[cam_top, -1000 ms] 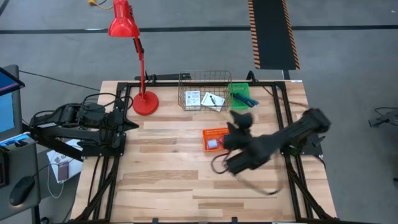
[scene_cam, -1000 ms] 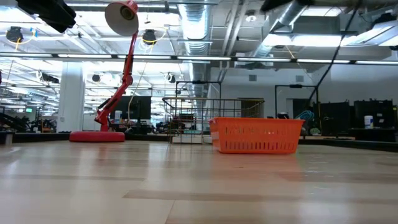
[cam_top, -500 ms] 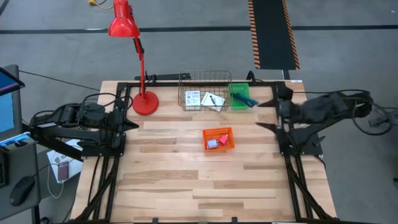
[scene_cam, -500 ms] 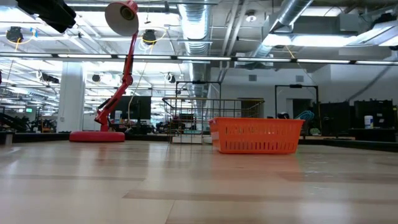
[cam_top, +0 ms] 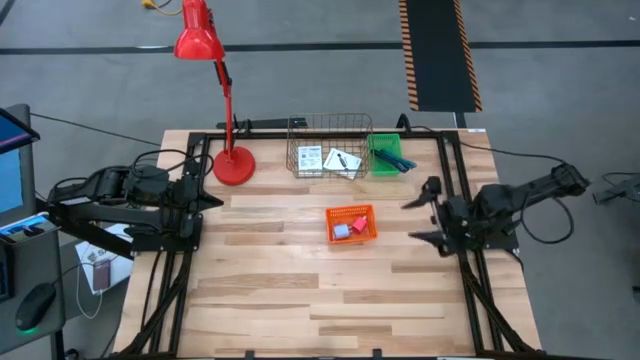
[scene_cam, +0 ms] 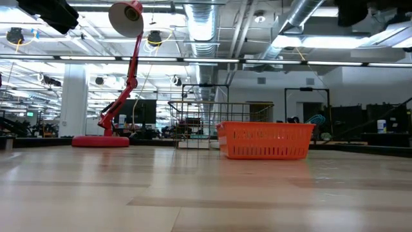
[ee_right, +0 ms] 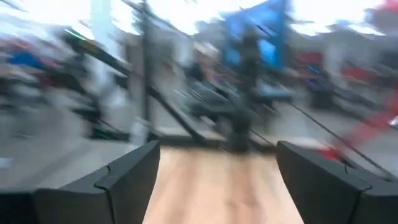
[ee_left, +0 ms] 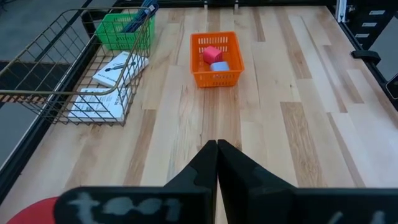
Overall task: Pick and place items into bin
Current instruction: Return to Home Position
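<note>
An orange basket [cam_top: 352, 223] stands mid-table and holds a tiny pink piece [ee_left: 212, 54] and a pale blue cube [ee_left: 219, 66]. At the far edge, two white printed cards [ee_left: 121, 65] lie in a wire basket [cam_top: 330, 148]. Dark teal pen-like sticks [cam_top: 393, 158] lie in a green bin [cam_top: 385, 152] beside it. My right gripper [cam_top: 424, 216] is open near the table's right edge, to the right of the orange basket and touching nothing. My left gripper [ee_left: 216, 149] is shut and rests at the left edge.
A red desk lamp stands on its round base [cam_top: 233, 165] at the far left of the table. Black frame rails [cam_top: 452, 170] run along the table's sides. Bare wood [cam_top: 300, 300] spreads across the near half.
My right arm has drawn back quickly from over the table just near of the orange basket. It first swung to the far right corner, then came toward the near edge along the right rail. The baskets and items have stayed in place.
</note>
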`<state>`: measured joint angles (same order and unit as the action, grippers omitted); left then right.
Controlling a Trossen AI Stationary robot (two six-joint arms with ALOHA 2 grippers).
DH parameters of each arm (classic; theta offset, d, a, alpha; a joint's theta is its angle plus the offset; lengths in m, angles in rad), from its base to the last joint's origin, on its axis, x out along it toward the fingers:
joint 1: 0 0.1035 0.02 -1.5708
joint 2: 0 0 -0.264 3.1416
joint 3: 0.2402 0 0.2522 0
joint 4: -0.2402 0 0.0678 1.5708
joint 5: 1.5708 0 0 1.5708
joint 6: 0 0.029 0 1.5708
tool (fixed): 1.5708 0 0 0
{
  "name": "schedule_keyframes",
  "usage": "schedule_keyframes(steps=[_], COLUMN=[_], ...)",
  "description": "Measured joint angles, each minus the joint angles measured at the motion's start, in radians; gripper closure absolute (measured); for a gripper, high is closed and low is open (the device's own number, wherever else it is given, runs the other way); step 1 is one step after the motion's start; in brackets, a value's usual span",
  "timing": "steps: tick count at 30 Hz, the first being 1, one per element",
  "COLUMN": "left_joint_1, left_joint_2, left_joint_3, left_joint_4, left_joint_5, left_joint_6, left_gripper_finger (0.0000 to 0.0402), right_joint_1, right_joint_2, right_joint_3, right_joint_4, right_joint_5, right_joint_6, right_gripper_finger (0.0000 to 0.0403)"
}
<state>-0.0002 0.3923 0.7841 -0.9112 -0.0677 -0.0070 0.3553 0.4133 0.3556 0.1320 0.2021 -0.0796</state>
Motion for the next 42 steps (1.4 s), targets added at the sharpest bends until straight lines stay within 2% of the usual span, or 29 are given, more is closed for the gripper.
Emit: schedule_keyframes(steps=[3,5,16,23,32,42], left_joint_1=[0.0,0.0,0.0,0.0,0.0,0.0], left_joint_2=[0.0,0.0,0.0,0.0,0.0,0.0], left_joint_3=[0.0,0.0,0.0,0.0,0.0,0.0], left_joint_4=[0.0,0.0,0.0,0.0,0.0,0.0], left_joint_5=[0.0,0.0,0.0,0.0,0.0,0.0], left_joint_6=[0.006,0.006,0.001,0.004,0.0,0.006], left_gripper_finger=[0.0401,0.0401,0.0401,0.0401,0.0401,0.0401], right_joint_1=[0.0,0.0,-0.005,-0.005,-0.006,-0.006], right_joint_2=[-0.051,-0.078,-0.275,-0.415,-0.408,-0.393], right_joint_3=[-0.085,-0.133,-0.327,-0.345,-0.344,-0.343], right_joint_4=[0.093,0.115,0.109,-0.005,-0.112,-0.135], right_joint_5=[-0.158,-0.201,-0.204,-0.203,-0.194,-0.201], right_joint_6=[-0.003,0.0,0.008,-0.005,-0.119,-0.123], right_gripper_finger=[0.0085,0.0085,0.0085,0.0085,0.0085,0.0085])
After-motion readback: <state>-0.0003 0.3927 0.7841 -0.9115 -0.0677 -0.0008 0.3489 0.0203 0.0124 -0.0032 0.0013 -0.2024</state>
